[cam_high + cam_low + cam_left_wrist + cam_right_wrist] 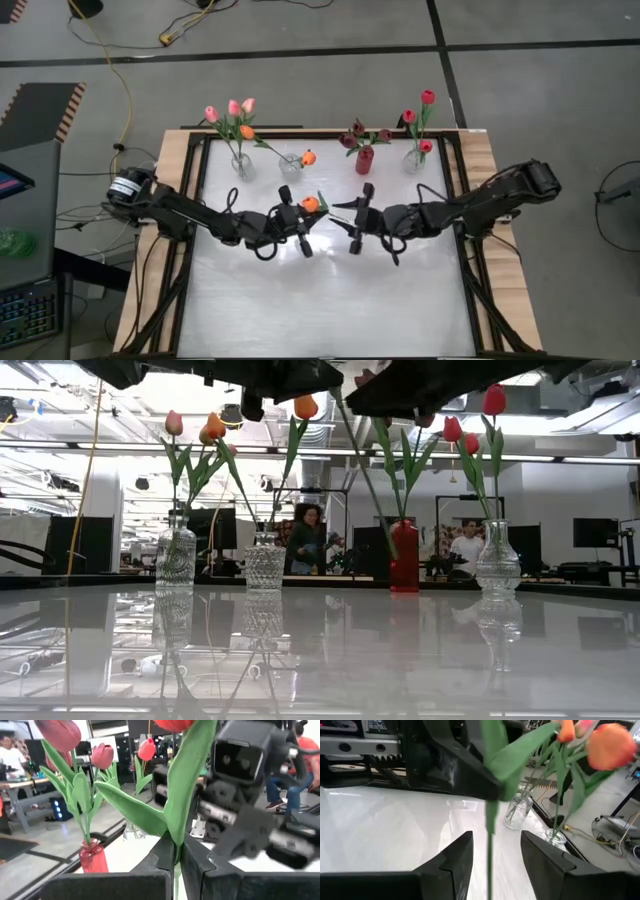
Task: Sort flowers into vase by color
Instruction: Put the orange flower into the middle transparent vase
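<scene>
An orange tulip [310,204] is being held above the middle of the desk [330,300], its stem [176,855] being pinched between the pressed-together fingers [160,857] of the left hand [300,238]. In the left wrist view its broad green leaves [145,812] are seen rising straight out of that grip. The right hand [352,236] is being held just beside it, facing it, with its fingers [452,857] spread and the same stem [490,840] hanging in the gap between them, touched by neither.

Four vases are being kept in a row along the far edge of the desk. The leftmost clear vase [241,165] is carrying pink tulips [232,108]. The next clear vase [290,166] is carrying two orange tulips [308,157] leaning outward. The red vase [364,160] is carrying dark maroon tulips [356,133]. The rightmost clear vase [414,160] is carrying red tulips [420,112].

The desk surface is white and glossy, and the vases are being mirrored in it in the low view. It is being framed by black rails on a wooden base [172,160]. A grey floor with dark seams, a yellow cable [125,90] and a striped hazard marking [72,110] are lying beyond it. Several people [308,540] are being seen in the room behind, among dark screens. No legible writing is being shown.
</scene>
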You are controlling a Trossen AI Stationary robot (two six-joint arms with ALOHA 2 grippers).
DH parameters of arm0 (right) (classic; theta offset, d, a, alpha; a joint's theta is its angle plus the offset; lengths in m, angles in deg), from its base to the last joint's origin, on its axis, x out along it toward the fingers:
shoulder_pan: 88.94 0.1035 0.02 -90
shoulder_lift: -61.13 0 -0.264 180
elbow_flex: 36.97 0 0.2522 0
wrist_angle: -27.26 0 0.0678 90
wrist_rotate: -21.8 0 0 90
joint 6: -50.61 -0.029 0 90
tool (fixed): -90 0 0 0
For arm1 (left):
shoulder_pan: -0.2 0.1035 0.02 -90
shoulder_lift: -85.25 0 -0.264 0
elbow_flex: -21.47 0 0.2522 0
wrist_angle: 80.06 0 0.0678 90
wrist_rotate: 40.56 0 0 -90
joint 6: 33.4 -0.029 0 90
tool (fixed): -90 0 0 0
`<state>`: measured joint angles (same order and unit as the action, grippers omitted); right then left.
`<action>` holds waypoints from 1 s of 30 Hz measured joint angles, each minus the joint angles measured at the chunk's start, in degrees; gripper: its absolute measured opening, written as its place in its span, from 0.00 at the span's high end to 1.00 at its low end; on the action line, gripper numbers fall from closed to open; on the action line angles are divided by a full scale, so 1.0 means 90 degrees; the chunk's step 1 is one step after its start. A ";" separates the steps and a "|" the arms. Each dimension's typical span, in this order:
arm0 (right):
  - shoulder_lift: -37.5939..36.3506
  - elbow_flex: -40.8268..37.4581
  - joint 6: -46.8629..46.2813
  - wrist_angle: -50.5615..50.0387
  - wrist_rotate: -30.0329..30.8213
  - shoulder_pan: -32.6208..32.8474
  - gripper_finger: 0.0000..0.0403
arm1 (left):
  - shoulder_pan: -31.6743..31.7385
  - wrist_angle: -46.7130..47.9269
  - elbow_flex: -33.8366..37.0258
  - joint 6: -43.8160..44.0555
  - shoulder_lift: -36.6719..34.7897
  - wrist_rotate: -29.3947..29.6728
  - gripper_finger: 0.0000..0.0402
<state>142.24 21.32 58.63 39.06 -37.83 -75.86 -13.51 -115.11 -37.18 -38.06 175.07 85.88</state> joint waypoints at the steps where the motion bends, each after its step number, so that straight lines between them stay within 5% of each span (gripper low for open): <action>1: -0.0143 0.0000 -0.0060 -0.0191 0.0002 0.0000 0.53 | 0.0000 0.0152 0.0000 0.0071 -0.0077 0.0001 1.00; 15: -0.1913 0.0000 -0.0895 -0.2351 -0.0015 0.0002 0.61 | 0.0064 0.2057 -0.0002 0.0286 -0.1453 0.0156 1.00; 27: -0.2721 0.0000 -0.0510 -0.3117 -0.0037 0.0000 0.95 | 0.0900 0.3655 -0.0007 0.0830 -0.2562 0.0165 1.00; 30: -0.3007 0.0000 -0.0502 -0.3398 -0.0039 0.0000 0.96 | 0.1107 0.3789 -0.0007 0.0808 -0.2730 0.0158 1.00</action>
<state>115.18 21.32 54.11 8.48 -38.18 -75.86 -3.55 -81.01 -37.24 -30.79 150.49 87.30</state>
